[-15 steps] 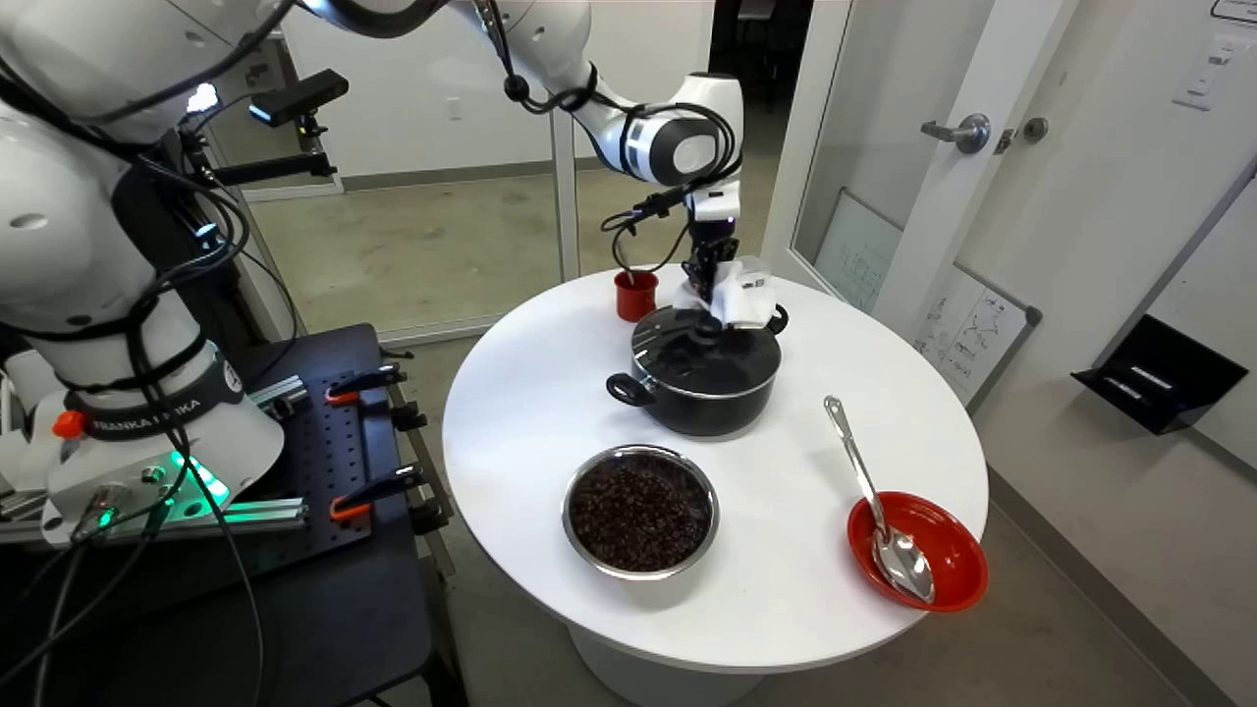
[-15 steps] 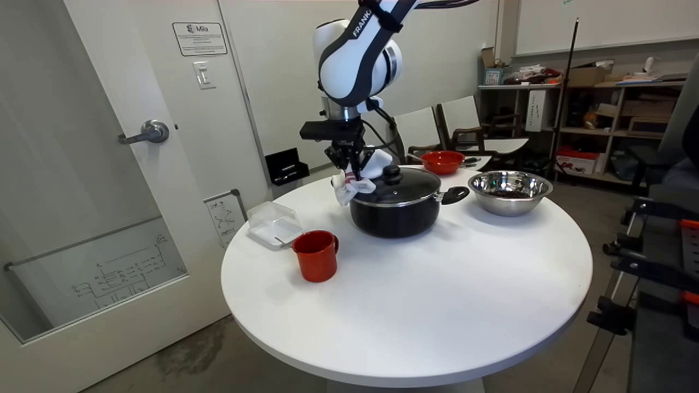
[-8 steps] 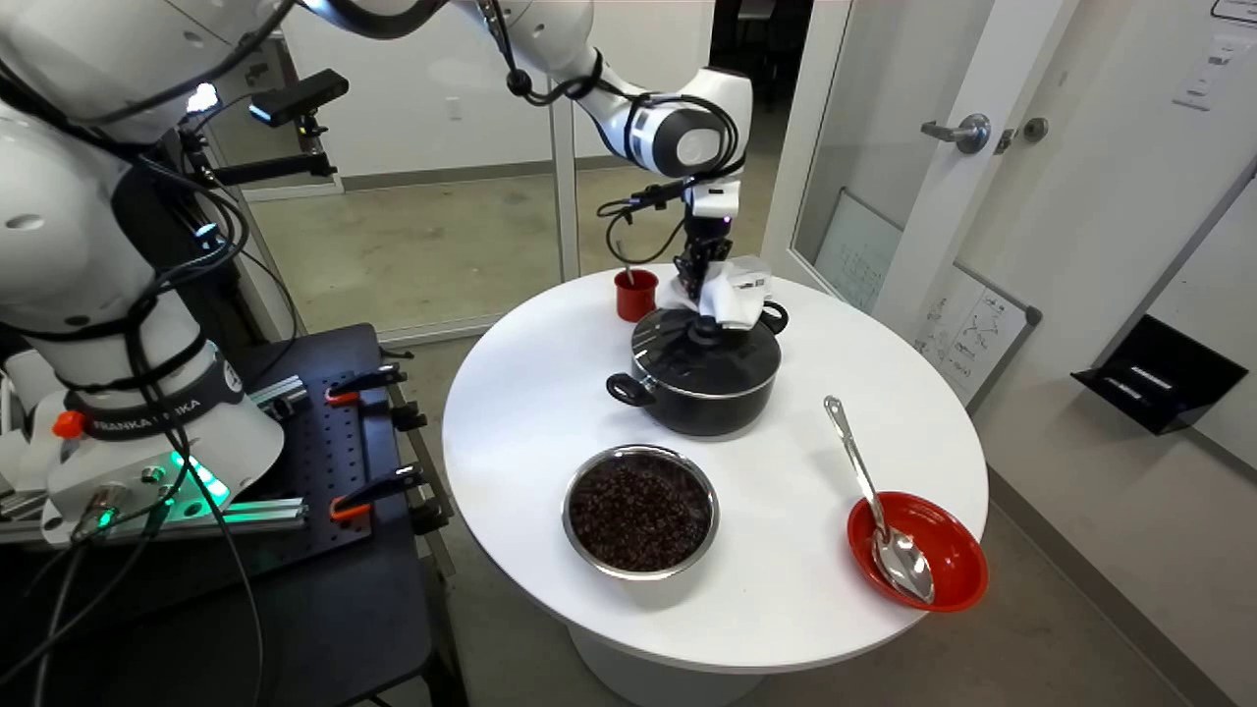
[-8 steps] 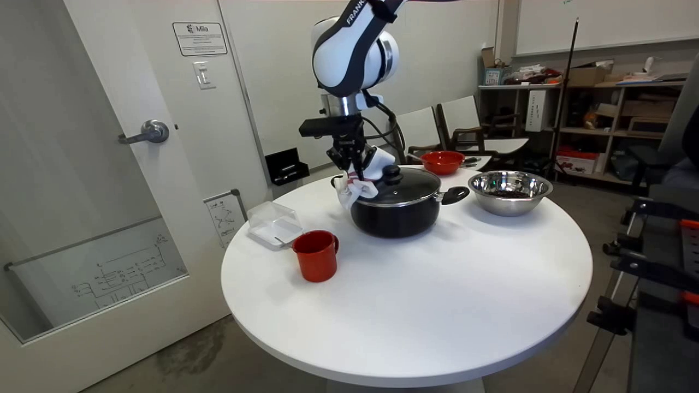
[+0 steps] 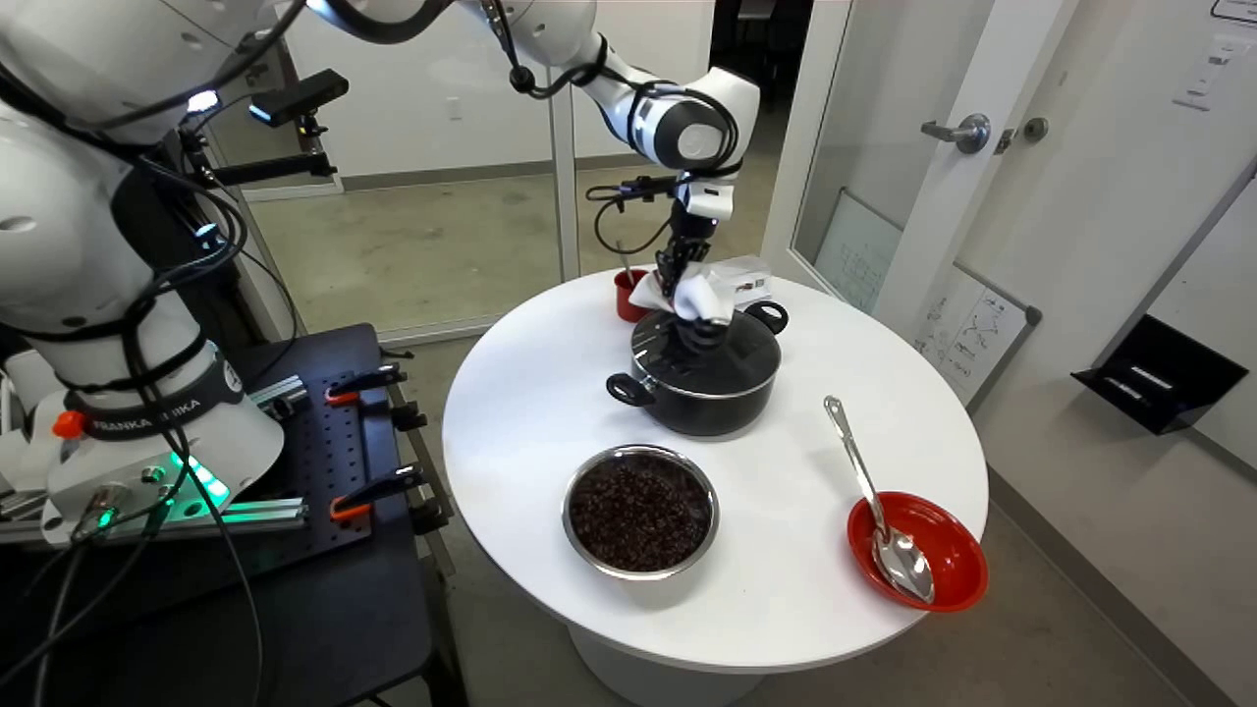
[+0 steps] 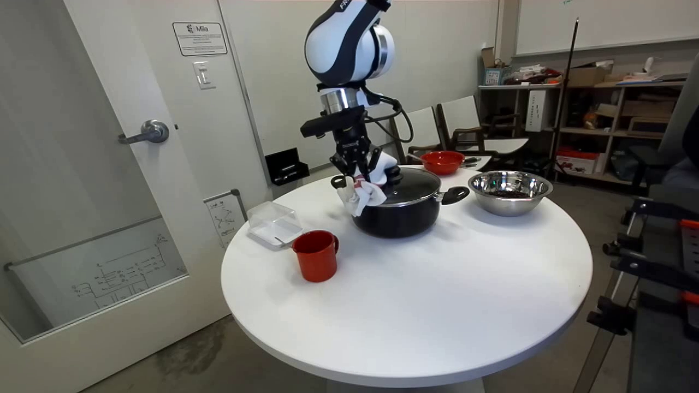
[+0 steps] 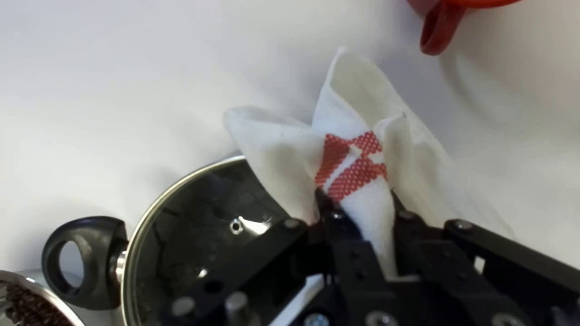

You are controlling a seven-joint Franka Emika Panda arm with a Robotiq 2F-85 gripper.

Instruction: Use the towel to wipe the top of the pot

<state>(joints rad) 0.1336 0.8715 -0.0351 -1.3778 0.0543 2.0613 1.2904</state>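
A white towel with red stripes shows in both exterior views (image 5: 703,299) (image 6: 360,197) and in the wrist view (image 7: 351,117). My gripper (image 7: 358,199) is shut on the towel, with loose folds spreading out past the fingertips; it also shows in both exterior views (image 5: 674,280) (image 6: 357,168). The black pot (image 5: 709,407) (image 6: 394,219) has its dark glass lid (image 7: 195,235) on. My gripper is at the lid's edge, on the side near the red cup. The towel overlaps the rim and hangs partly outside it. Contact under the towel is hidden.
A red cup (image 6: 317,256) stands near the pot, its handle showing in the wrist view (image 7: 439,29). A clear plastic container (image 6: 274,224) is beside it. A steel bowl of dark beans (image 5: 640,513) and a red bowl with a spoon are on the round white table (image 5: 530,393).
My gripper has moved with the towel away from the lid's middle toward the red cup's side. The wrist has tilted a little. The pot has not moved.
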